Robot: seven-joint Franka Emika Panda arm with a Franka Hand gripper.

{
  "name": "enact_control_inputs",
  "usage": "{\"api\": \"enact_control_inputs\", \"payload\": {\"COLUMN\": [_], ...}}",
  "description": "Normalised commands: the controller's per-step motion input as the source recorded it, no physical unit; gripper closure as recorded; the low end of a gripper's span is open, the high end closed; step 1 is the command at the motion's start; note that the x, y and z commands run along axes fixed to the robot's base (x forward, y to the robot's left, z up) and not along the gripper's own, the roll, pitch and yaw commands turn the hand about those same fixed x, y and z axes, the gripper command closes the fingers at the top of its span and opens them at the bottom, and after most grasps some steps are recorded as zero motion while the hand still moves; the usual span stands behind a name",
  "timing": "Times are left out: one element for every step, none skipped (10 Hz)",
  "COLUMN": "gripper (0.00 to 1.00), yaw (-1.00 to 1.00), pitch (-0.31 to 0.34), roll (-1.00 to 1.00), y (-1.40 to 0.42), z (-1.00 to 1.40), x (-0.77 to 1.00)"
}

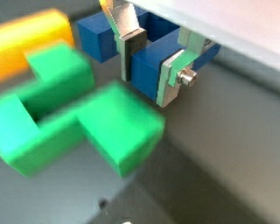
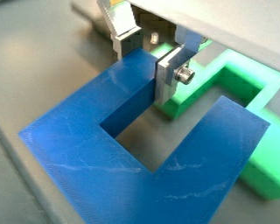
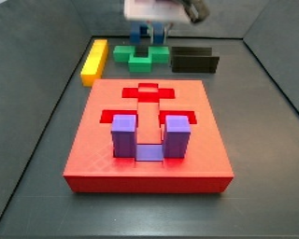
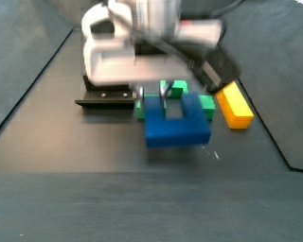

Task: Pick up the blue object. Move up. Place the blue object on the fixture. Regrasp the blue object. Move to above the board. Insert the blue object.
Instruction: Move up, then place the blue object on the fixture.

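The blue object (image 2: 108,131) is a dark blue U-shaped block. One of its prongs sits between the silver fingers of my gripper (image 2: 146,59), which is shut on it; the same grip shows in a wrist view (image 1: 152,66). In a side view the blue object (image 4: 177,128) hangs under the gripper (image 4: 165,91) in front of the green block, and whether it touches the floor I cannot tell. The black fixture (image 4: 107,98) lies just beside it. The red board (image 3: 115,103) lies nearer the camera in a side view, away from the gripper (image 3: 152,35).
A green notched block (image 3: 146,59) lies right behind the blue object, close to the fingers (image 1: 175,77). A yellow bar (image 3: 94,61) lies to one side of it, the fixture (image 3: 196,61) to the other. A purple U-shaped block (image 3: 146,135) sits in the board.
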Motion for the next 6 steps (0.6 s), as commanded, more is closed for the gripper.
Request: {"api": "enact_control_inputs", "payload": {"gripper": [1.00, 1.00, 1.00, 1.00, 1.00, 1.00], "yaw": [-0.01, 0.00, 0.00, 0.03, 0.00, 0.00], "pitch": [-0.001, 0.086, 0.003, 0.011, -0.089, -0.223], "roll": [0.02, -0.04, -0.02, 0.00, -0.57, -0.75], "y": [0.02, 0.00, 0.00, 0.09, 0.18, 0.00], "z": [0.23, -0.07, 0.00, 0.00, 0.23, 0.70], "x": [0.00, 0.00, 0.00, 0.00, 0.00, 0.31]}}
